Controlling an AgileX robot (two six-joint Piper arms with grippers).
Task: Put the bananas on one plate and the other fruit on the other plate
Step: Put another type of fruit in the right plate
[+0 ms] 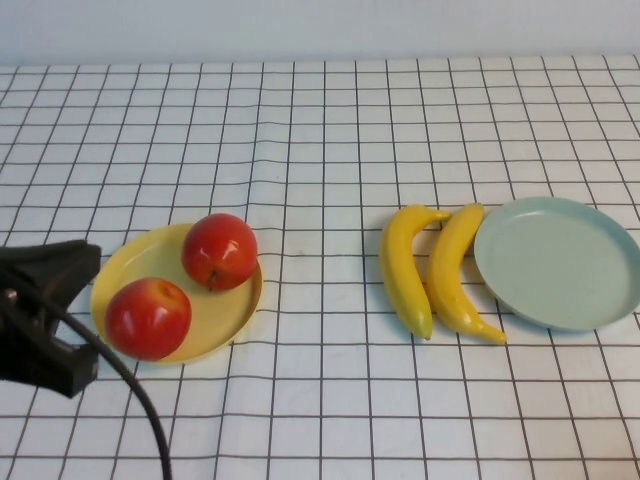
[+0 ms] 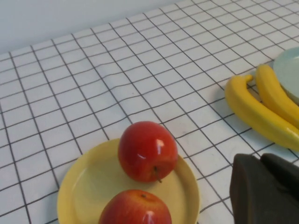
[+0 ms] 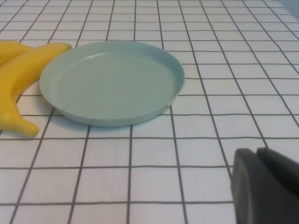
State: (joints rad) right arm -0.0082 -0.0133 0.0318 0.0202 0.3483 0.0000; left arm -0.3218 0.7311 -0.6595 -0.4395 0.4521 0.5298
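Observation:
Two red apples sit on the pale yellow plate at the left. Two yellow bananas lie side by side on the table, the right one touching the rim of the empty pale blue-green plate. My left gripper is at the left edge beside the yellow plate, shut and empty; in the left wrist view it hovers near the apples. My right gripper is out of the high view, shut and empty, a short way from the blue-green plate.
A white tablecloth with a black grid covers the whole table. A black cable runs from the left arm to the front edge. A pale wall stands behind the table.

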